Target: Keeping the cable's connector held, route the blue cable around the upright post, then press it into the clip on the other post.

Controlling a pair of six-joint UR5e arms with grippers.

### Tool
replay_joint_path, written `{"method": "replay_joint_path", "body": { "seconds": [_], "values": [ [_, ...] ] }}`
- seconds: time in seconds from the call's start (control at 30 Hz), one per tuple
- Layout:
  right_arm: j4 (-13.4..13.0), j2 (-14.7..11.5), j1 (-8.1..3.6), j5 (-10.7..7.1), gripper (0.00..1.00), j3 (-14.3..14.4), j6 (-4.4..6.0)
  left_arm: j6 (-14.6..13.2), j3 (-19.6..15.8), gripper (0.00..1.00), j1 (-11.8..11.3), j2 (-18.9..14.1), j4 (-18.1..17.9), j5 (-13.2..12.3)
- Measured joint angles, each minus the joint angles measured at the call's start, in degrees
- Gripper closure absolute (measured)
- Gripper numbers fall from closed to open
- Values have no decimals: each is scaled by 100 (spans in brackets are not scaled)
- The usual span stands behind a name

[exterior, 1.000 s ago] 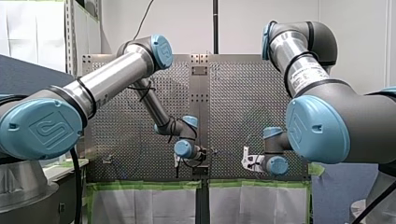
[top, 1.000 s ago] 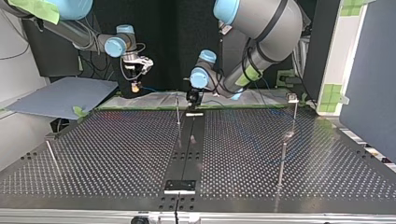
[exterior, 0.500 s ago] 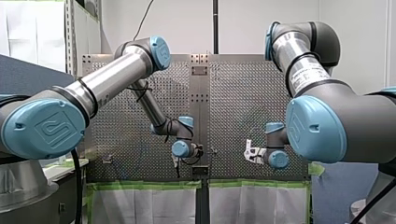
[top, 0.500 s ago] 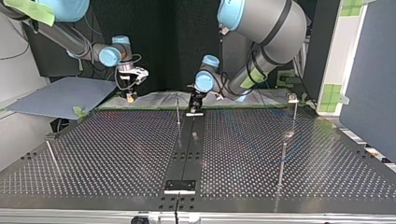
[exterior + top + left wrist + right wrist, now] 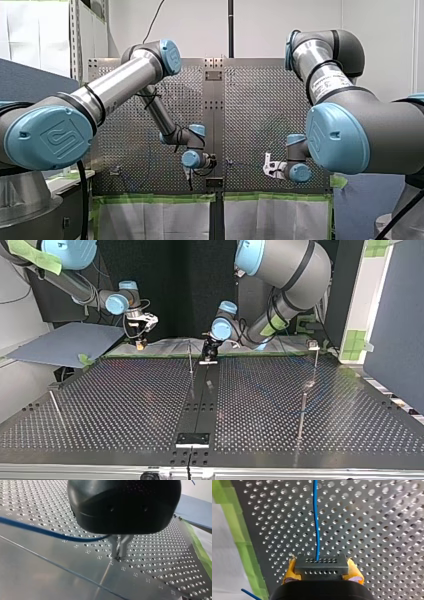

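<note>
In the right wrist view my right gripper (image 5: 322, 571) is shut with its yellow pads (image 5: 289, 571) on a black connector (image 5: 321, 566). The blue cable (image 5: 315, 517) runs straight out of the connector over the perforated table. In the top view this gripper (image 5: 141, 342) hangs at the far left edge. My left gripper (image 5: 209, 347) is low at the table's far middle, beside a thin upright post (image 5: 190, 357). In the left wrist view the blue cable (image 5: 37, 530) runs in under the left gripper (image 5: 118, 555), just above the plate. A second post carrying a clip (image 5: 314, 346) stands at the top view's right.
More thin posts stand at the top view's near right (image 5: 301, 415) and near left (image 5: 55, 407). A dark centre strip with a small bracket (image 5: 192, 439) runs down the table. Green tape (image 5: 150, 198) lines the table's edge by the arms, and a grey board (image 5: 65, 342) lies beyond the top view's left.
My right gripper has risen slightly with the connector and shifted left in the top view. My left gripper has moved slightly lower, close to the plate beside the middle post.
</note>
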State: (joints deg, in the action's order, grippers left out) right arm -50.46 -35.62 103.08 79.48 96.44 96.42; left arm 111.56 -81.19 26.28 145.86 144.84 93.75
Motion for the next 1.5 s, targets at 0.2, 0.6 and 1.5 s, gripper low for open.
{"method": "replay_joint_path", "body": {
  "seconds": [0.2, 0.6, 1.5],
  "values": [
    [49, 12, 3, -1, 100, -9, -45, -285, 0, 0, -33, -6, 135, 60],
    [58, 14, 34, -2, 100, -9, -52, -999, -3, 0, 108, -129, 825, 591],
    [146, 14, 46, -10, 100, -7, -92, -1860, -886, 0, 855, -827, 1334, 701]
  ]
}}
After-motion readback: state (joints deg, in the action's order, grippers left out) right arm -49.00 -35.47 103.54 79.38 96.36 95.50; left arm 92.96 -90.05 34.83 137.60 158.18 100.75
